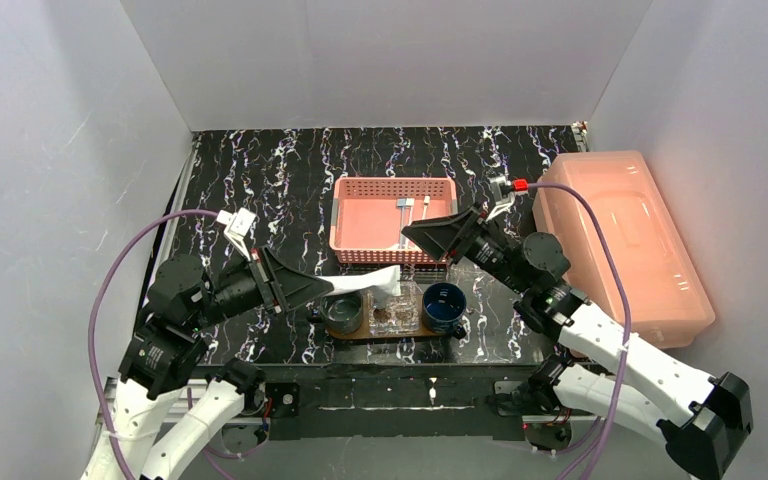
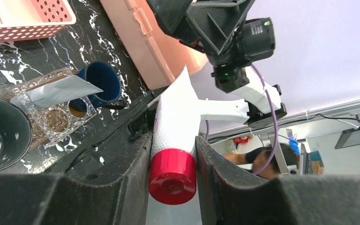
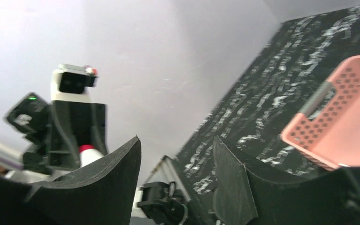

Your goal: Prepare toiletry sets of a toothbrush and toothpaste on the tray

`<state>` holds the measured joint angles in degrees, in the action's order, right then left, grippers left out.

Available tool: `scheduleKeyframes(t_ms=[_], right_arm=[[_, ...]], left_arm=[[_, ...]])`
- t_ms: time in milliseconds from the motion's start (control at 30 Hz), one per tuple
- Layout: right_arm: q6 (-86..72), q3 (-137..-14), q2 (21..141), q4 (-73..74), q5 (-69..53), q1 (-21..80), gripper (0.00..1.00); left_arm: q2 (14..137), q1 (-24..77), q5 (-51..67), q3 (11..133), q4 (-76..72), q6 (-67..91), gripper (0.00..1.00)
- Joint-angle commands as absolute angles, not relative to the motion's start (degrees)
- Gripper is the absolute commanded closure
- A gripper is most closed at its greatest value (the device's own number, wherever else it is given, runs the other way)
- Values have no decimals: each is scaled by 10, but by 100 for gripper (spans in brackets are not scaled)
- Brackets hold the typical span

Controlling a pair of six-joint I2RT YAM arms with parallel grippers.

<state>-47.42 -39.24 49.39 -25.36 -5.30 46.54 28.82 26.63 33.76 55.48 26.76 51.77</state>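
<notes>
Black marble table [image 1: 260, 180], white walls all round; the left fingers [image 2: 215, 173] are clamped on the toothpaste tube [image 1: 365, 284], its tail poking out over the tray [image 1: 400, 334]. I'd tip it tail-down into the glass holder [image 1: 395, 315] mid-tray before letting go, imo. Meanwhile the right fingers [image 3: 108, 187] sit apart and empty just behind the tray.

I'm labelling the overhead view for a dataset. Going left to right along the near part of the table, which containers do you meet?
Dark grey round cup → clear glass holder → dark blue round cup → large translucent pink lidded box.
</notes>
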Motion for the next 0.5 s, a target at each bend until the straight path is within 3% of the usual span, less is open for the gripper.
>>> scheduleKeyframes(t_ms=[0, 467], right_arm=[[-582, -344, 482, -468, -146, 442, 34], [-617, -302, 471, -534, -185, 440, 35]], left_arm=[[283, 267, 343, 540, 198, 548, 100], [296, 267, 335, 519, 130, 572, 100]])
